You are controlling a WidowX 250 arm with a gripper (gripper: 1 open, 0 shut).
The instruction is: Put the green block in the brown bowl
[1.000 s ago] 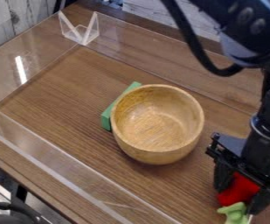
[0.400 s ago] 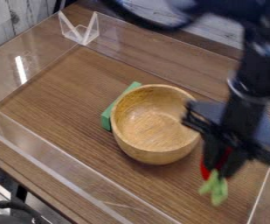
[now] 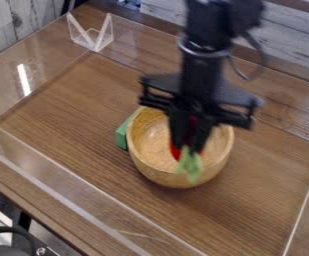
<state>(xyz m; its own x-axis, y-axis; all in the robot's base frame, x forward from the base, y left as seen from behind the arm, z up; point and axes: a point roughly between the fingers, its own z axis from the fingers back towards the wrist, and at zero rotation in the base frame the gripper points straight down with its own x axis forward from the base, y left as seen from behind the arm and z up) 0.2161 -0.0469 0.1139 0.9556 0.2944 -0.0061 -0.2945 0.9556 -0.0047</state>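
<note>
The brown bowl [image 3: 147, 160] stands in the middle of the wooden table. The green block [image 3: 122, 131] lies flat against the bowl's left side, and a long strip of it peeks out. My gripper [image 3: 186, 142] points straight down over the bowl's hollow. It is shut on a red strawberry toy with green leaves [image 3: 192, 168], which hangs above the inside of the bowl. The arm hides the far rim of the bowl.
Clear acrylic walls [image 3: 37, 150] fence the table on the left and front. A small clear plastic stand [image 3: 90, 32] sits at the back left corner. Bare wood [image 3: 270, 190] lies to the right of the bowl.
The gripper closed on the strawberry toy at the front right, lifted it and carried it left until it hung over the bowl. The green block and the bowl stayed put.
</note>
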